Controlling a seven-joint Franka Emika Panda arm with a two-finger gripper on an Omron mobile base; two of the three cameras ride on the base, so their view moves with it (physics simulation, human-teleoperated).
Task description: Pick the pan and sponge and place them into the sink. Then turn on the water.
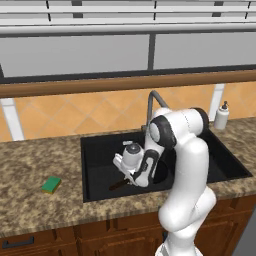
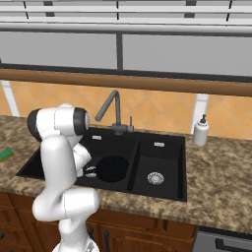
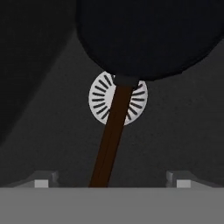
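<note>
The hand is hanging low inside the larger basin of the sink, its two fingertips standing wide apart in the hand view, one at each lower corner. Between them the pan is lying on the basin floor, and its thin brown handle is running from the round black body down toward the hand's middle, crossing over the round silver drain. The handle is sitting in the gap between the fingers, and neither finger is touching it as far as the hand view shows, so the hand is open and holding nothing. In the left base view the end of the brown handle is poking out just below and to the left of the hand. Well off to the left of the hand, the sponge is resting on the speckled brown counter, apart from the sink's rim. Behind the hand the dark grey faucet is arching up from the back edge of the sink. Far to the right of the hand, past the smaller basin with its own silver drain, a white soap bottle is standing upright on the counter. No readable writing is showing on the bottle or anything else.
</note>
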